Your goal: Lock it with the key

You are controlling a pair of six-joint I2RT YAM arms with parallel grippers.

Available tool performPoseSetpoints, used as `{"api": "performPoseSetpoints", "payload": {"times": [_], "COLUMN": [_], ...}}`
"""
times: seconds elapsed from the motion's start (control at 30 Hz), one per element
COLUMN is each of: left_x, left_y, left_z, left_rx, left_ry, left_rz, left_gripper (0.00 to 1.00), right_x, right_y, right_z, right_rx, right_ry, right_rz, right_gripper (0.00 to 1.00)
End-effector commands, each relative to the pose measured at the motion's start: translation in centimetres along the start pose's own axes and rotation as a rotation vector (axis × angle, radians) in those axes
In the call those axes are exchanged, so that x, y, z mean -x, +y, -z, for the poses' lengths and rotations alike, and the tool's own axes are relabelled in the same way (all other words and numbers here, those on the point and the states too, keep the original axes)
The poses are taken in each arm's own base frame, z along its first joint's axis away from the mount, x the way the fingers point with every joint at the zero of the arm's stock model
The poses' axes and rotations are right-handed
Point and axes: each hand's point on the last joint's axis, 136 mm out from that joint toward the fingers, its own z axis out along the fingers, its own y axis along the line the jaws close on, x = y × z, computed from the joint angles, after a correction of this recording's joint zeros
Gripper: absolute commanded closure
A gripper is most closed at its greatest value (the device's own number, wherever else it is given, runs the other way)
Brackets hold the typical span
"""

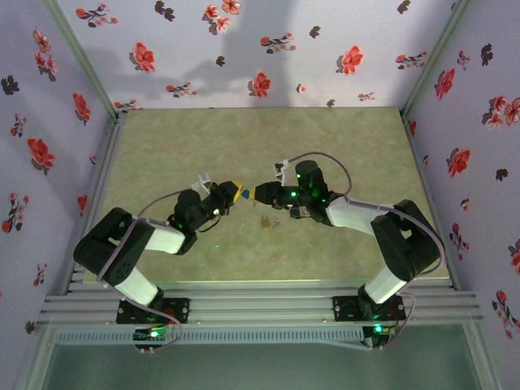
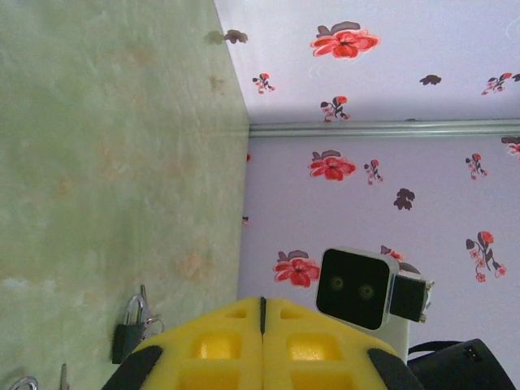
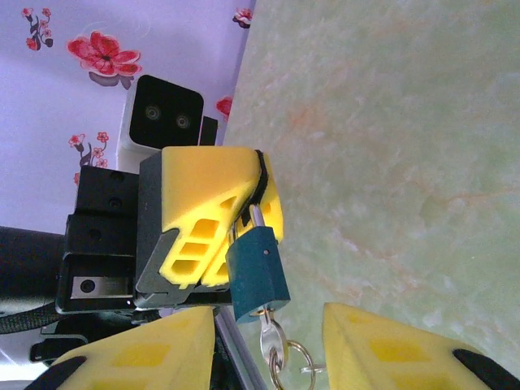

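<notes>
**Two end effectors meeting nose to nose above the middle of the desk**

The left end effector point(image 3: 258, 187) is pinching the shackle of the teal padlock point(image 3: 257, 272), its yellow fingers pressed together on the metal loop; the lock body is sticking out beyond the fingertips, held in the air over the desk point(image 1: 203, 146), about midway between its left and right edges and somewhat nearer the near edge than the far one.

The key point(image 3: 272, 337) is sitting in the keyway at the free end of the lock body, with its key ring point(image 3: 299, 355) dangling beside it; its long axis is continuing the line of the padlock, pointing straight at the right arm and running roughly parallel to the near edge.

The right end effector point(image 3: 268, 325) is facing it head-on, fingers spread, one on each side of the key head and touching neither it nor the lock; this is clearly the nearer arm for the key, and the coming move is probably hinging on closing squarely on the flat head before twisting about that same axis.

Whether the shackle is seated or sprung, I cannot tell, since the left fingers are covering it.

A second, brass-coloured padlock point(image 2: 128, 340) is lying on the desk near the meeting point, with loose keys beside it.
</notes>
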Motion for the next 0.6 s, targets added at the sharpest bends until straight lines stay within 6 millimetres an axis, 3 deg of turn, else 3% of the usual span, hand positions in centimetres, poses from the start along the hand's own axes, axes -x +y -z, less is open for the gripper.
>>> {"api": "performPoseSetpoints", "payload": {"times": [0.0, 0.57], "left_x": [1.06, 1.26], "left_y": [-2.26, -2.24], "left_z": [0.07, 0.15], "left_rx": [-0.072, -0.072], "left_ry": [-0.033, -0.037], "left_rz": [-0.006, 0.002], "left_gripper": [1.00, 1.00], "right_x": [-0.06, -0.39], "right_y": [0.75, 1.06], "right_z": [-0.39, -0.66], "right_rx": [0.022, 0.028], "right_ry": [0.024, 0.041], "right_rz": [0.031, 0.044], "right_gripper": [0.62, 0.69]}}
